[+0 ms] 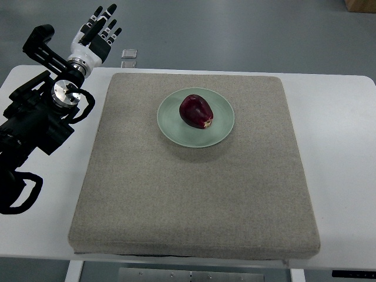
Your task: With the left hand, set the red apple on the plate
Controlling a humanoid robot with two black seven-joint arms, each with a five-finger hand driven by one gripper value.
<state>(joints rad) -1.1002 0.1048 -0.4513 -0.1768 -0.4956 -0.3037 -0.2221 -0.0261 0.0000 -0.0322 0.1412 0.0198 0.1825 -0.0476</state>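
Note:
A dark red apple (196,111) lies on a pale green plate (168,124) at the far middle of a grey mat (194,194). My left hand (97,30) is far off at the upper left, beyond the table's far edge, with its fingers spread and holding nothing. Its black arm (35,117) comes in from the left edge over the white table. The hand is well apart from the apple and the plate. The right arm does not show.
The mat lies on a white table (341,129). A small clear square object (129,54) sits on the floor side just past the table's far edge, next to my left hand. A wooden corner (361,4) shows at the top right.

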